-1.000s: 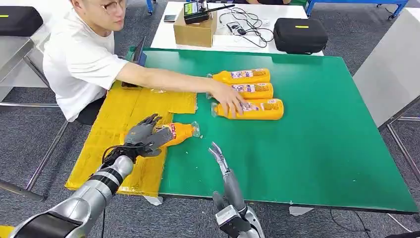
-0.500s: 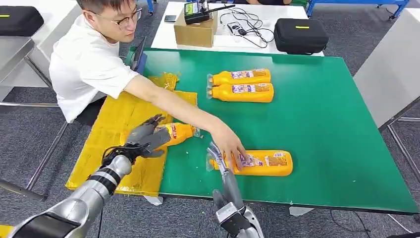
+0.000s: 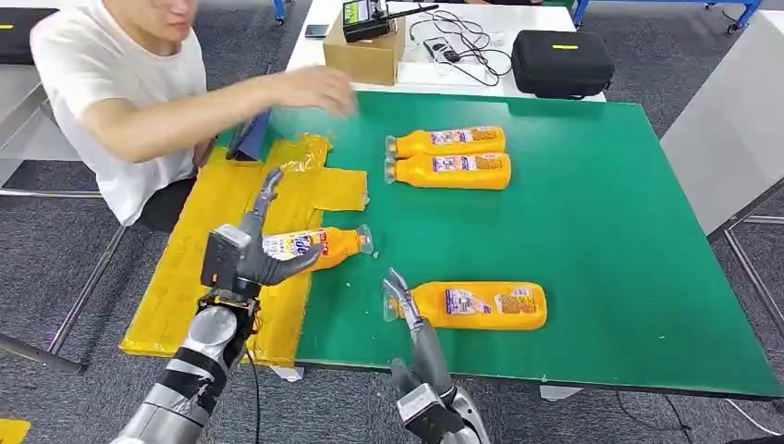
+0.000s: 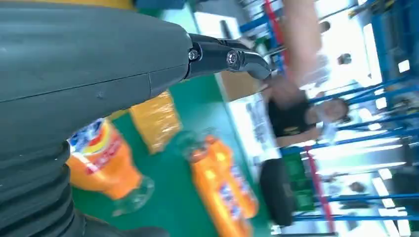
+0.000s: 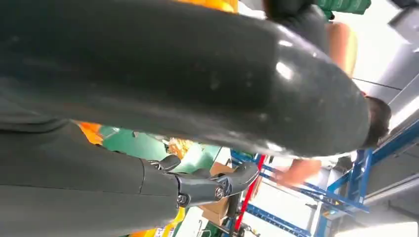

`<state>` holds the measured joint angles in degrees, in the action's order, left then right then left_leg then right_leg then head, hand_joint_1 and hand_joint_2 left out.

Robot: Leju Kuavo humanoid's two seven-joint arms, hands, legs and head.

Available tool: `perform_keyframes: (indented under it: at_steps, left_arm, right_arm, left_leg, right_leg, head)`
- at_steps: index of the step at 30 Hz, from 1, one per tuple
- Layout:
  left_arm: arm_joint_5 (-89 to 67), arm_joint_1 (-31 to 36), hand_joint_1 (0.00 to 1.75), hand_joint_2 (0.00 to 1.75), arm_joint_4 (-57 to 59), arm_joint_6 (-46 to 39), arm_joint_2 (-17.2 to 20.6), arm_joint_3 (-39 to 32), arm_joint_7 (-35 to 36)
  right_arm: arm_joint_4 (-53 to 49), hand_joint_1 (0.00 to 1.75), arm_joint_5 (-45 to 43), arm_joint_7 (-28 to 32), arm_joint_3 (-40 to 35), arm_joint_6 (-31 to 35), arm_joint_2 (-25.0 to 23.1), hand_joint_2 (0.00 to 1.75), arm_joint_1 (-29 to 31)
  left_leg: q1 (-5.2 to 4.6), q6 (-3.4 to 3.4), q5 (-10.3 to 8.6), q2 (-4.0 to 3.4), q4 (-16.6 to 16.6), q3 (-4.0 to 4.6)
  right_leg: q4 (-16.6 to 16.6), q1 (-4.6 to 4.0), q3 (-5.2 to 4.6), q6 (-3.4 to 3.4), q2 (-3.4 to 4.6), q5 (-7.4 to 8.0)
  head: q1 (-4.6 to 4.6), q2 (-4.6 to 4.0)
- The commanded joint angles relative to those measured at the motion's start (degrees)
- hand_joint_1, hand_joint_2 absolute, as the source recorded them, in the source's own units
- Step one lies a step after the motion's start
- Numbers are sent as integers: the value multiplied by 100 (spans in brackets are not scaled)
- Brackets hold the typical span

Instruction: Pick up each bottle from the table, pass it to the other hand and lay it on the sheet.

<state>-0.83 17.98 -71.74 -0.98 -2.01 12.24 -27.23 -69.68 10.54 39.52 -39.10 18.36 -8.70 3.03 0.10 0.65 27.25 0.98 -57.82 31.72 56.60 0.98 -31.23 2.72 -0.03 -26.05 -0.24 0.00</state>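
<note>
While the left hand (image 3: 248, 259) rises spread and empty above a bottle (image 3: 319, 245) at the sheet's (image 3: 194, 259) edge, left of centre, the right hand (image 3: 407, 305), seemingly empty too, reaches toward another bottle (image 3: 481, 304) at lower centre.

Left arm (image 3: 189, 375): silver segments with black bands, a black cable alongside. Left robot hand (image 3: 248, 256): grey cover, darker fingers (image 4: 225, 57) with small screws. Right robot hand (image 3: 416, 328): glossy grey thumb (image 5: 197, 79), dark slender fingers.
</note>
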Motion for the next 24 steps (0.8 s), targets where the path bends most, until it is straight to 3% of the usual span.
perform_keyframes:
  at_steps: [1, 13, 15, 16, 17, 19, 21, 24]
  left_arm:
    - [22, -143, 0, 175, -660, -15, -14, -202, -56]
    - [23, -171, 0, 175, -723, -14, -4, -190, -57]
    - [75, -279, 0, 175, -965, -83, 2, -221, -206]
    - [156, -370, 0, 175, -1164, -62, 8, -264, -262]
    - [226, -543, 0, 175, -1485, -76, 3, -368, -286]
    - [485, -1025, 0, 175, -2150, -69, -100, -653, -354]
    - [660, -1694, 0, 175, -2884, -36, -235, -895, -365]
    - [642, -2457, 0, 175, -3421, 48, -377, -1005, -497]
  right_arm:
    - [191, 0, 22, 48, -214, 82, 213, 0, 199]
    - [190, 0, 46, 48, -229, 109, 224, 0, 200]
    - [303, 0, 756, 48, -384, 587, 316, 0, 265]
    - [480, 0, 1512, -92, -508, 970, 438, 175, 376]
    - [526, 0, 2646, -729, -552, 1268, 710, 175, 520]
    - [430, 0, 3884, -1709, -296, 1286, 1209, 175, 624]
    - [4, 0, 4530, -2208, 328, 1279, 1649, 175, 419]
    - [-538, 0, 5368, -2690, 1302, 1176, 2043, 175, -9]
  left_leg:
    - [4, -2, -1, -14, -2, 1]
    - [3, -4, -3, -9, 2, 0]
    - [8, -6, -1, -17, -1, -1]
    - [3, -3, -1, -12, 2, -1]
    - [5, -3, 0, -16, 0, -1]
    - [2, 1, 0, -28, 4, -4]
    - [2, 4, 3, -47, 9, -12]
    - [-12, 6, 2, -13, 8, -6]
  right_leg:
    - [-2, -5, -1, -8, 8, 6]
    - [-4, -4, 2, -11, 3, 5]
    - [-5, -10, 3, -15, 9, 7]
    - [-5, -4, 2, -9, 8, 5]
    - [-5, -6, 2, -11, 10, 6]
    - [-11, -2, 4, -5, 22, 11]
    - [-22, -3, 11, -5, 33, 15]
    - [-12, 12, 7, 2, 6, 1]
  head:
    - [2, 0]
    - [2, 0]
    - [0, 0]
    - [2, 0]
    - [2, 0]
    - [2, 0]
    - [-2, 0]
    - [0, 0]
